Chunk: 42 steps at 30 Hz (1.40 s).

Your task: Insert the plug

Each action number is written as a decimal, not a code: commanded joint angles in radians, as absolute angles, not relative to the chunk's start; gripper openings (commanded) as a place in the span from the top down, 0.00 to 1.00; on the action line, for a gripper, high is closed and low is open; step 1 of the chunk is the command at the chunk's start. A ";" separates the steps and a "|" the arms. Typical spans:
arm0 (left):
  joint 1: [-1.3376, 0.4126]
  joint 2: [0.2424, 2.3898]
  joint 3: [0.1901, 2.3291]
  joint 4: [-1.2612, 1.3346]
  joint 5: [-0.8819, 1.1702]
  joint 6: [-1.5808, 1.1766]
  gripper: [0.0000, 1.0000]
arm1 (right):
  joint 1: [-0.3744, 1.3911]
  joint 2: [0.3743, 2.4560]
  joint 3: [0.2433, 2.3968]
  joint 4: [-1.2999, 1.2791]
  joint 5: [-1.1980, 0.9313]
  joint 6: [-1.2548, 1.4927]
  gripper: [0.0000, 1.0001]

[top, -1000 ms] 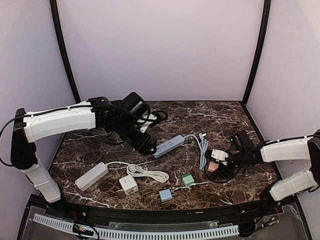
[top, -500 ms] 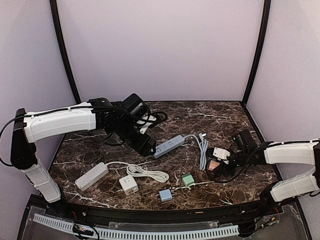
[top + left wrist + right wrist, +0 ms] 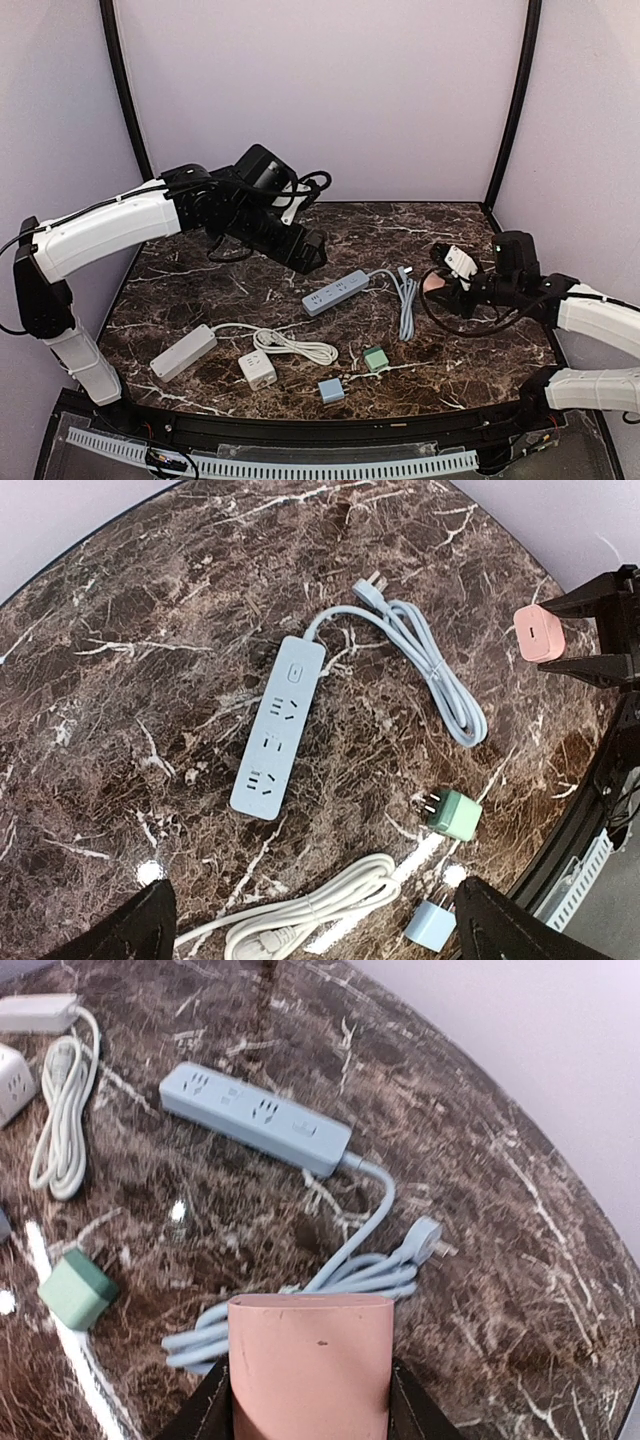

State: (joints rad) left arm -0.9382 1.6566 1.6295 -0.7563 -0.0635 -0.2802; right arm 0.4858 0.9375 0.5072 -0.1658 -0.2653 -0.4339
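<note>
A pink plug hangs above the table's right side, with my right gripper shut on it. In the right wrist view the pink plug fills the space between the fingers. The pale blue power strip lies flat mid-table, sockets up, its cord coiled to the right. My left gripper hovers open above and left of the power strip. Its wide-apart fingertips frame the left wrist view with nothing between them. The pink plug shows at the right of that view.
A green plug and a small blue plug lie near the front. A white cube adapter, a white power strip and its coiled white cord sit front left. Black cables loop along my arms.
My right gripper closed on the pink plug and lifted it off the table, moving back. My left gripper rose away from the blue strip's left end and opened wider.
</note>
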 commanded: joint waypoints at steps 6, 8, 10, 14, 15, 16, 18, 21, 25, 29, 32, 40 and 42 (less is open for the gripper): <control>-0.829 1.699 1.810 -0.782 0.117 -0.377 0.03 | 0.495 0.993 0.741 0.009 -0.361 -0.217 1.00; -0.820 1.711 1.842 -0.783 0.165 -0.391 0.03 | 0.499 1.006 0.769 0.052 -0.382 -0.183 1.00; -0.813 1.725 1.876 -0.786 0.201 -0.409 0.03 | 0.506 1.018 0.793 0.085 -0.394 -0.152 1.00; -0.804 1.778 1.968 -0.813 0.296 -0.464 0.06 | 0.544 1.035 0.821 0.139 -0.402 -0.135 1.00; -0.804 1.794 1.984 -0.819 0.326 -0.477 0.06 | 0.557 1.042 0.825 0.150 -0.401 -0.136 1.00; -0.804 1.803 2.014 -0.822 0.338 -0.484 0.07 | 0.567 1.049 0.829 0.159 -0.398 -0.135 1.00; -0.804 1.827 2.058 -0.830 0.361 -0.502 0.07 | 0.591 1.070 0.839 0.164 -0.396 -0.135 1.00; -0.803 1.869 2.131 -0.855 0.380 -0.524 0.08 | 0.626 1.103 0.851 0.175 -0.383 -0.127 1.00; -0.801 1.925 2.195 -0.895 0.416 -0.547 0.13 | 0.670 1.141 0.866 0.196 -0.366 -0.101 1.00; -0.800 1.954 2.203 -0.895 0.458 -0.568 0.18 | 0.697 1.180 0.883 0.194 -0.373 -0.094 1.00; -0.800 1.965 2.203 -0.887 0.485 -0.574 0.20 | 0.706 1.196 0.887 0.196 -0.374 -0.094 1.00; -0.799 1.992 2.201 -0.847 0.592 -0.610 0.24 | 0.721 1.231 0.908 0.199 -0.370 -0.124 1.00; -0.801 1.997 2.201 -0.839 0.621 -0.616 0.26 | 0.727 1.241 0.917 0.199 -0.369 -0.135 1.00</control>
State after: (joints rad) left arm -0.8047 1.9934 2.1891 -0.8520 0.5468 -0.5915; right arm 0.7082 1.2251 0.8734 0.1547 -0.3733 -0.1177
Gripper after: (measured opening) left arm 0.751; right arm 0.425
